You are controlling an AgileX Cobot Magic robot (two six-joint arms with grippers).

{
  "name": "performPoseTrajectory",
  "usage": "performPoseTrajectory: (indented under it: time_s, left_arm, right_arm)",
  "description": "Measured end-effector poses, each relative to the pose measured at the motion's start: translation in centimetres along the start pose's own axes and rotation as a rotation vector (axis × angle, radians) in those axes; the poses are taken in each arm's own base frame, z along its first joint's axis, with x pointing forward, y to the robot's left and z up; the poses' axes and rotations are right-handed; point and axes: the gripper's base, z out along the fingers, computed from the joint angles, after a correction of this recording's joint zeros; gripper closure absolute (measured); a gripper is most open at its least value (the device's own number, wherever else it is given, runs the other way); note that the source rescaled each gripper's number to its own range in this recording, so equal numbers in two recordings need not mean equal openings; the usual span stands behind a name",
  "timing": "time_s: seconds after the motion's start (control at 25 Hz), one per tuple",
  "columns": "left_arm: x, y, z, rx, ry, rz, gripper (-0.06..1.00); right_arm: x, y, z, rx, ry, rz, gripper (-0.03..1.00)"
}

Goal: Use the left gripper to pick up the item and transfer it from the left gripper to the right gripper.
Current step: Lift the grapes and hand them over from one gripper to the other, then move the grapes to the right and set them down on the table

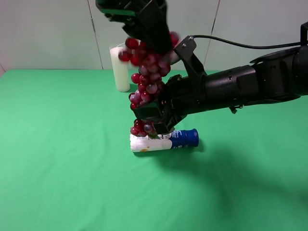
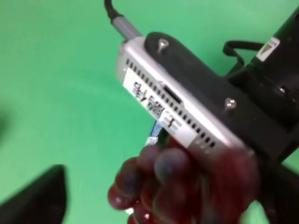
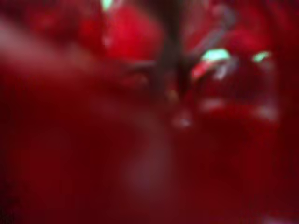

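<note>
- grape bunch [image 1: 147, 82] is held up in the air, hanging lengthwise above the green table [image 1: 57, 168], its lowest grapes just over a lying white-and-blue bottle [image 1: 178, 139].
- its lower part is enclosed by the right gripper [image 1: 156, 118], whose fingers are seen clamped on it from the side; the right wrist view is filled with blurred red grapes [image 3: 93, 140].
- its upper end is met by the left gripper [image 1: 149, 29], reaching down from above.
- in the left wrist view one black finger [image 2: 39, 198] is seen well to the side of the grapes [image 2: 177, 186], with green cloth between, so these fingers are read as spread apart and not pressing on the bunch.
- a grey ribbed box [image 2: 168, 112] is shown just above the grapes in that view.
- a white candle [image 1: 119, 67] is stood upright behind the bunch, apart from it.
</note>
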Motion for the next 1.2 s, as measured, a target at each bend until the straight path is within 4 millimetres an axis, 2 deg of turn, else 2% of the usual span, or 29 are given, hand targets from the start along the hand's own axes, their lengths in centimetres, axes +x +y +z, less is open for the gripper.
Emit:
performPoseTrajectory:
  time_s: [0.08, 0.16, 0.36, 0.56, 0.72, 1.0, 1.2]
  left_arm:
    - [-0.1, -0.1, -0.1, 0.005, -0.004, -0.007, 0.02]
    - [-0.1, -0.1, -0.1, 0.008, -0.003, -0.011, -0.03]
    - [-0.3, -0.1, -0.5, 0.010, -0.009, -0.017, -0.05]
    - [-0.9, -0.2, -2.1, -0.012, -0.048, -0.014, -0.06]
    - [-0.1, -0.3, -4.5, -0.080, -0.039, -0.037, -0.06]
    - [2.3, -0.4, -9.4, -0.253, 0.039, -0.099, -0.06]
    - [3.4, -0.7, -12.6, -0.343, -0.012, -0.138, -0.06]
  right_arm:
    - [0.0, 0.0, 0.0, 0.001, 0.003, -0.001, 0.95]
    - [0.0, 0.0, 0.0, 0.001, 0.003, -0.001, 0.95]
    - [0.0, 0.0, 0.0, 0.001, 0.003, -0.001, 0.95]
    - [0.0, 0.0, 0.0, 0.001, 0.003, -0.001, 0.95]
    - [0.0, 0.0, 0.0, 0.001, 0.003, -0.001, 0.95]
    - [0.0, 0.0, 0.0, 0.001, 0.003, 0.010, 0.95]
    - [0.0, 0.0, 0.0, 0.001, 0.003, 0.020, 0.95]
